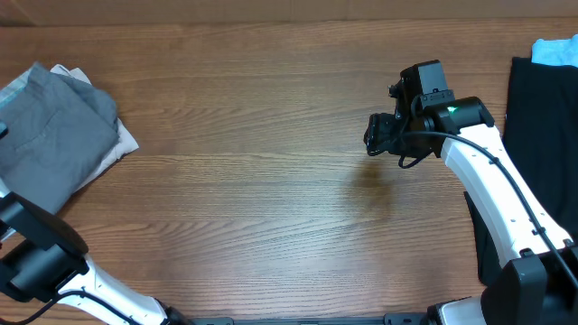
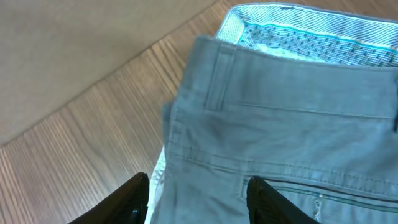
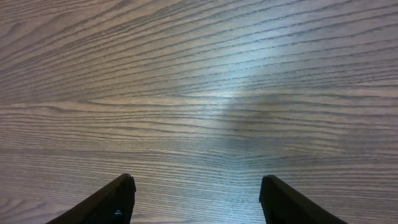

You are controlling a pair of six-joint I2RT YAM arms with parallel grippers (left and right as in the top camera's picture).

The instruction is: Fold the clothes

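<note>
Grey shorts (image 1: pixel 54 135) folded at the bench (image 1: pixel 271 217) left edge, left gripper (image 2: pixel 198 200) parted over them, right gripper (image 3: pixel 196 202) parted over mid-bench wood.

The grey shorts (image 1: pixel 50 126) lay folded at the left edge of the wooden table (image 1: pixel 253 208), near the upper-left corner. They rested on a pale blue-white garment (image 1: pixel 125 142), of which only narrow margins showed at the top and right. The white right arm (image 1: pixel 492 185) reached in from the lower-right corner. The black right gripper (image 1: pixel 372 135) hung over bare wood toward the upper edge, well apart from the shorts. 1 black garment (image 1: pixel 542 117) lay along the right edge, with a pale blue item (image 1: pixel 555 50) at the upper-right corner. The left arm (image 1: pixel 41 262) occupied the lower-left corner.
</note>
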